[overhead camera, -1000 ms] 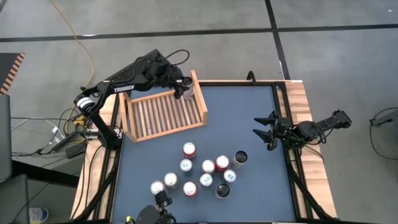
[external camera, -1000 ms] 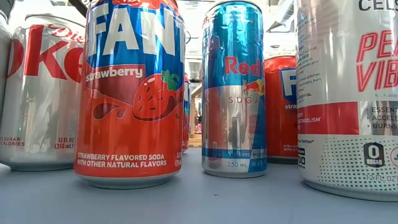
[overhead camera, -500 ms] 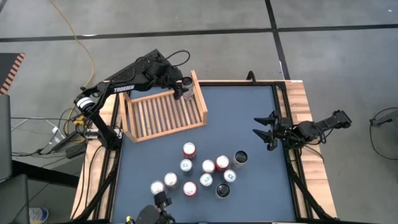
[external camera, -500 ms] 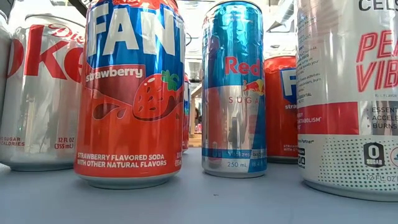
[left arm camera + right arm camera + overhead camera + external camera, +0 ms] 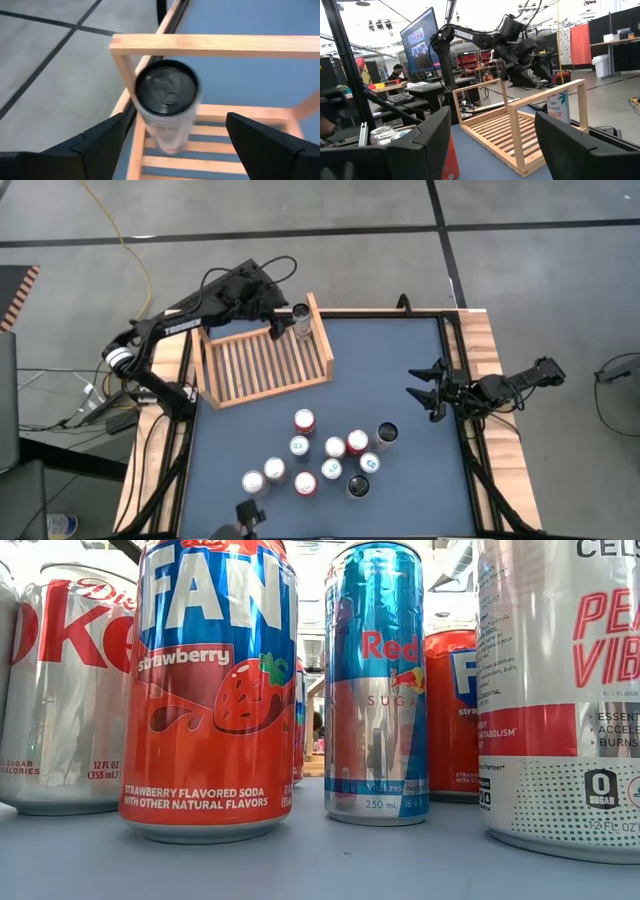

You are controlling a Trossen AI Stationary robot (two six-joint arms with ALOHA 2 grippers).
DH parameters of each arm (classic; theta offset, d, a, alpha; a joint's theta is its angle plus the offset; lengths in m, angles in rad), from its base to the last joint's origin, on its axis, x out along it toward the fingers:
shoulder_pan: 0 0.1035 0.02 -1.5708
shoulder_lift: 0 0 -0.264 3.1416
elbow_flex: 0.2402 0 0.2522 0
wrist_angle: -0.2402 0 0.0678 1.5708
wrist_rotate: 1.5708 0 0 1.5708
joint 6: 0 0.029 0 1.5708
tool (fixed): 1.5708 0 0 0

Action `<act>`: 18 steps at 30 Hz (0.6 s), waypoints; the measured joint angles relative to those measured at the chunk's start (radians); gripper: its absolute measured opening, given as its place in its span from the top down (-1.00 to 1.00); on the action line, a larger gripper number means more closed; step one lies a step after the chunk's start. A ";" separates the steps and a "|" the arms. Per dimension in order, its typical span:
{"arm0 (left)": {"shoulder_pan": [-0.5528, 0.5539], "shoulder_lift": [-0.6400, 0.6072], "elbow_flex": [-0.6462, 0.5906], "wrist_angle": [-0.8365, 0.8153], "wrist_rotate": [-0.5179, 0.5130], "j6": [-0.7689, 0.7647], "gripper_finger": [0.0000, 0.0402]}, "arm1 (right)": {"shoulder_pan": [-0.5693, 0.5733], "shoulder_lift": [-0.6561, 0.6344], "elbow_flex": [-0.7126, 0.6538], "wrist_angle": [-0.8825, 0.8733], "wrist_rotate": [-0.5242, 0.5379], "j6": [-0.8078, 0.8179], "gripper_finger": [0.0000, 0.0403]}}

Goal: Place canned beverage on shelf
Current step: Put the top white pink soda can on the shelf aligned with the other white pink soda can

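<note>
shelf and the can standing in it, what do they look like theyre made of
Shelf: looks like pale unfinished wood, matte slats and boards with visible grain. Can: likely thin metal, dull dark lid, glossy printed white wall.

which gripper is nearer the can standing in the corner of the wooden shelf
Left. The left gripper is open right beside the can in the shelf corner, its fingers clear of it. The right gripper waits open at the table's right edge, far away.
</note>
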 joint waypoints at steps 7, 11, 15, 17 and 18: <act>-0.183 -0.147 0.000 -0.084 -0.024 0.012 -0.65 | -0.002 0.000 0.000 0.000 0.001 -0.002 -0.36; -0.358 -0.208 0.001 -0.037 -0.023 0.001 -0.65 | -0.002 0.000 0.000 0.000 0.002 -0.002 -0.36; -0.537 -0.207 0.002 0.054 -0.022 0.044 -0.65 | -0.002 0.000 0.000 -0.001 0.002 -0.002 -0.36; -0.601 -0.190 0.015 0.084 -0.019 0.064 -0.65 | -0.002 0.000 0.000 0.000 0.002 0.001 -0.36; -0.623 -0.174 0.029 0.098 -0.017 0.064 -0.65 | -0.002 0.000 0.000 0.000 0.002 0.001 -0.36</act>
